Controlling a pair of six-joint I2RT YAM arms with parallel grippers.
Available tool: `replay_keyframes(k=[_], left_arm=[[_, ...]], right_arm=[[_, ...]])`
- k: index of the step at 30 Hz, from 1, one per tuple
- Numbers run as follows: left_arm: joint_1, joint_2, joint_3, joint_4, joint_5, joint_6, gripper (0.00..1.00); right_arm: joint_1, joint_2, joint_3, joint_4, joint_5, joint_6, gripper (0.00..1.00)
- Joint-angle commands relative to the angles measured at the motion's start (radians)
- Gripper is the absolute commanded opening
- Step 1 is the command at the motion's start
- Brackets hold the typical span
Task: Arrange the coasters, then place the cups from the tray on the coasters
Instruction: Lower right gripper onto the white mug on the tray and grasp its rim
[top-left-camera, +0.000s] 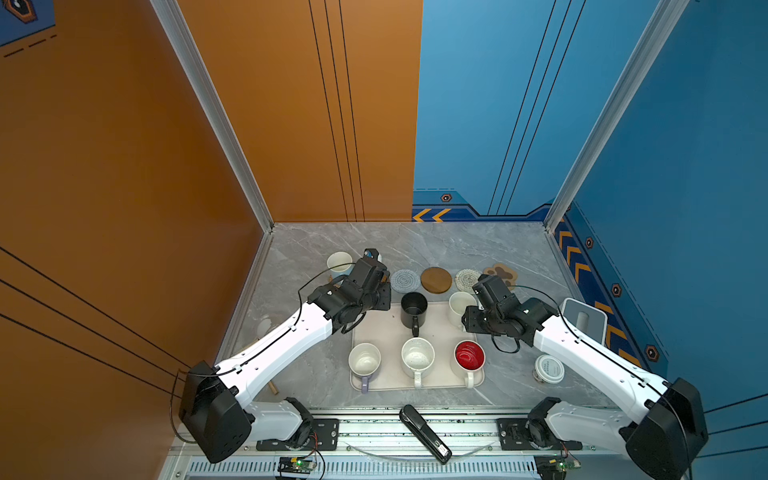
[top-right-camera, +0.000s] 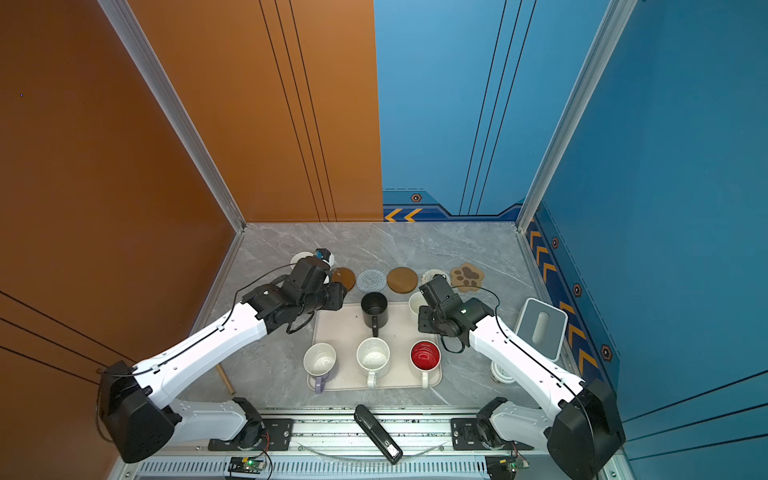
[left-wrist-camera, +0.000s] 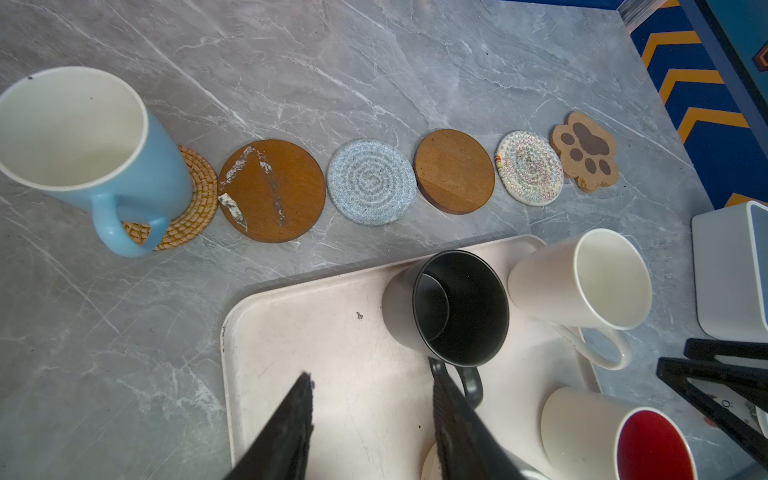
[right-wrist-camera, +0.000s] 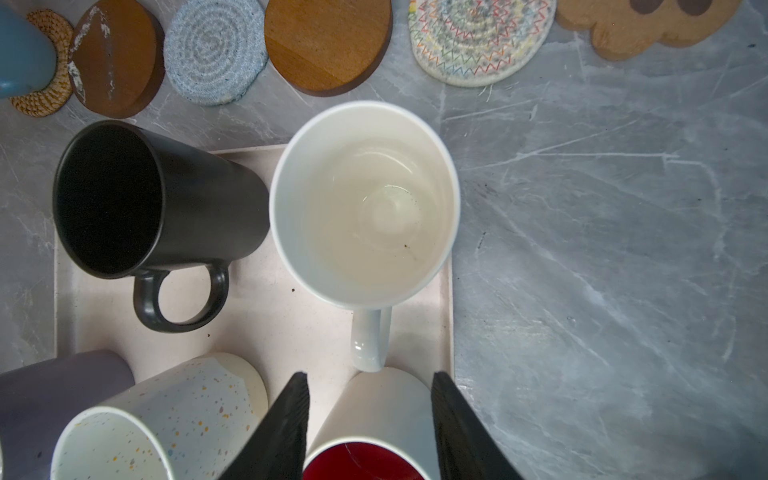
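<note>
Six coasters lie in a row behind the cream tray (top-left-camera: 386, 328). At the far left a light blue cup (left-wrist-camera: 83, 145) stands on the rattan coaster (left-wrist-camera: 195, 199). Then come a wooden disc (left-wrist-camera: 272, 191), a grey-blue disc (left-wrist-camera: 371, 182), a second wooden disc (left-wrist-camera: 455, 170), a whitish disc (left-wrist-camera: 528, 168) and the paw (left-wrist-camera: 585, 150). On the tray stand the black cup (top-left-camera: 414, 309), plain white cup (top-left-camera: 459, 305), lavender cup (top-left-camera: 364, 361), speckled cup (top-left-camera: 417, 358) and red-inside cup (top-left-camera: 469, 355). My left gripper (left-wrist-camera: 370, 380) hangs open over the tray's bare back-left part, beside the black cup's handle. My right gripper (right-wrist-camera: 370, 378) hangs open just short of the white cup's handle (right-wrist-camera: 370, 336).
A white box-like stand (top-left-camera: 584, 318) sits at the right wall, with a white lidded jar (top-left-camera: 548, 369) in front of it. A black stapler-like tool (top-left-camera: 424, 432) lies on the front rail. A wooden stick (top-left-camera: 272, 386) lies under the left arm. Walls close three sides.
</note>
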Motion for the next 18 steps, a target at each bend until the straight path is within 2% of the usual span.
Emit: replay_keyframes(k=[1,8,18], left_arm=[[-0.011,-0.032,-0.018,0.015,0.003,-0.003,0.49],[-0.024,-0.062,-0.034,0.019,-0.004,-0.003,0.48],[-0.037,-0.195,-0.142,0.084,-0.070,0.001,0.51]], right_arm=[[0.006,-0.002,-0.008,0.010,0.033,0.023,0.47],[0.009,0.005,-0.016,0.006,0.045,0.041,0.47],[0.023,0.018,-0.019,-0.020,0.066,0.066,0.47]])
